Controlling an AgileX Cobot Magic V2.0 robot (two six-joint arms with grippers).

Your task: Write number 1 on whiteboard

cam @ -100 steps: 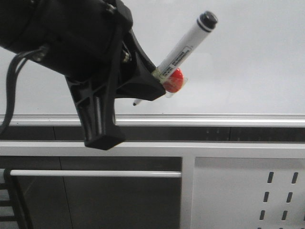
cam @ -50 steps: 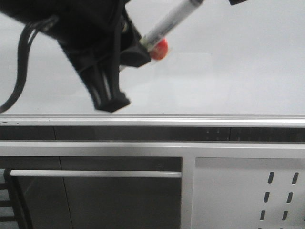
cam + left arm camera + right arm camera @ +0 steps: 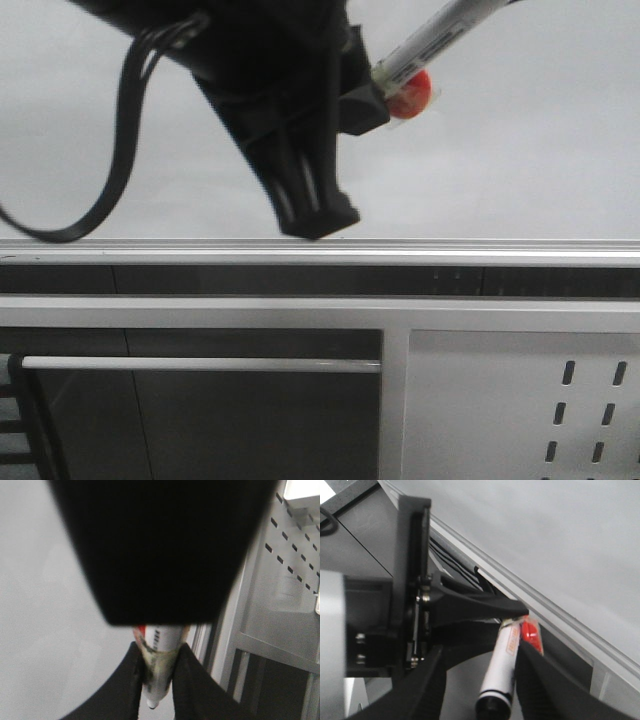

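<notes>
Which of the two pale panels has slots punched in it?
The perforated panel at the lower right, below the rail. The whiteboard above it is smooth, with no slots.

White marker (image 3: 432,42) with red tab (image 3: 410,97); black fingers (image 3: 315,215); pale grey whiteboard (image 3: 530,150).

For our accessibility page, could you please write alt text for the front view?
A black robot gripper holds a white marker pen in front of a blank pale whiteboard. Below run a silver rail and a white perforated panel.
</notes>
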